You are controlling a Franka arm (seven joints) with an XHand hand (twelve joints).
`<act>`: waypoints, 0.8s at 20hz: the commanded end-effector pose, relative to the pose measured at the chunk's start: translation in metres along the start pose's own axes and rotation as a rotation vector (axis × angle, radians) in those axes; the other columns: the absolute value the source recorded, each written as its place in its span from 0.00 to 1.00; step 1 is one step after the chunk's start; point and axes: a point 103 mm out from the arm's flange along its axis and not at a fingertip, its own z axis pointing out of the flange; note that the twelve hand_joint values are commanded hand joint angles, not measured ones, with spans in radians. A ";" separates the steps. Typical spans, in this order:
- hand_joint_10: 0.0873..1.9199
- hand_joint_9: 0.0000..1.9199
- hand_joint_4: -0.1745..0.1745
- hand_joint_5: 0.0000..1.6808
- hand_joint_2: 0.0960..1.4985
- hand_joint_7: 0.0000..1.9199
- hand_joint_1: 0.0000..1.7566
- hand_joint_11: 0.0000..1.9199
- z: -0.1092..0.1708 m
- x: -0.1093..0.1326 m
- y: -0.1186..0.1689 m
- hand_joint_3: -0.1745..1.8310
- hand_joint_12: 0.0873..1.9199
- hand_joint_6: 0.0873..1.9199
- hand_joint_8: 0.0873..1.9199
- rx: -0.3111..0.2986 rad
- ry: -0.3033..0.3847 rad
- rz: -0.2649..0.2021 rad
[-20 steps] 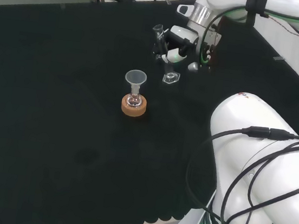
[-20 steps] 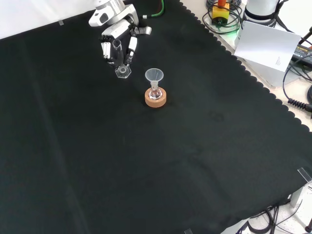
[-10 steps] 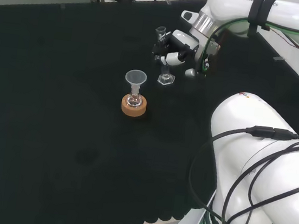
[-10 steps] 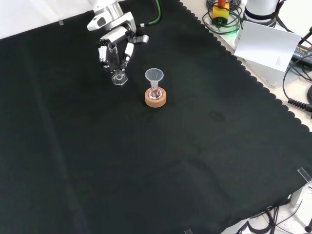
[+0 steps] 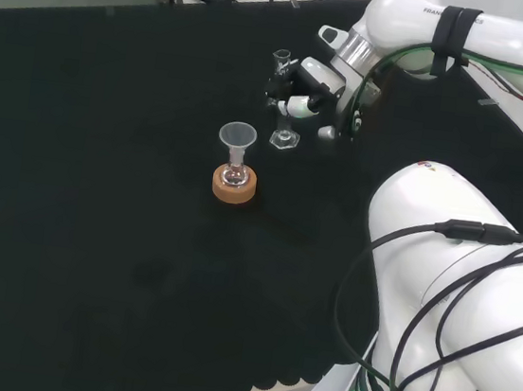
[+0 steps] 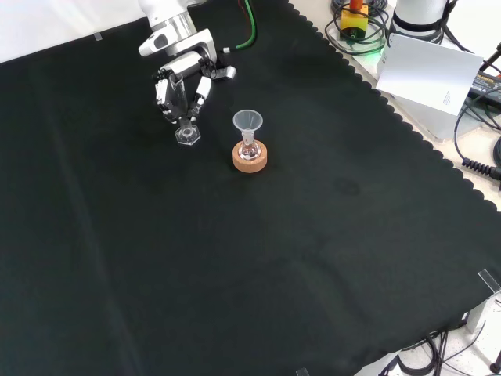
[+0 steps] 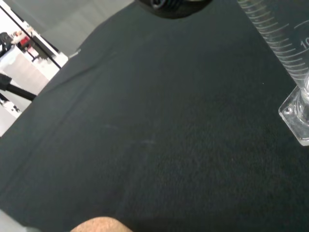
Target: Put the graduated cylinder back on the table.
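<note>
The graduated cylinder [image 5: 283, 93] is clear, with a hexagonal foot [image 5: 285, 139], and stands upright. Its foot sits at or just above the black cloth; I cannot tell if it touches. The hand [image 5: 309, 89] is curled round the cylinder's tube from the right in the head view. In the front view the hand [image 6: 182, 78] comes from the top, with the cylinder's foot [image 6: 186, 135] below its fingers. The wrist view has the cylinder's marked tube [image 7: 280, 41] and foot [image 7: 295, 115] close by.
A small flask with a clear funnel [image 5: 238, 137] stands on a cork ring [image 5: 234, 185], left of and nearer than the cylinder in the head view. In the front view the cork ring [image 6: 250, 157] lies right of the cylinder's foot. The arm's white links [image 5: 461, 277] stand at the right.
The hand has carried the cylinder downward in the front view, lowering it. The cylinder has turned from tilted to upright.
</note>
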 end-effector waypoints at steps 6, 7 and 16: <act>0.32 0.66 0.26 0.52 0.70 0.48 0.78 0.63 0.004 -0.008 -0.001 0.09 0.32 0.56 0.51 -0.022 0.023 0.001; 0.32 0.66 0.26 0.52 0.70 0.48 0.78 0.63 0.005 -0.008 -0.001 0.09 0.32 0.56 0.51 -0.021 0.022 0.003; 0.31 0.66 0.26 0.52 0.70 0.48 0.78 0.63 0.009 -0.015 -0.001 0.09 0.32 0.56 0.52 -0.023 0.036 0.011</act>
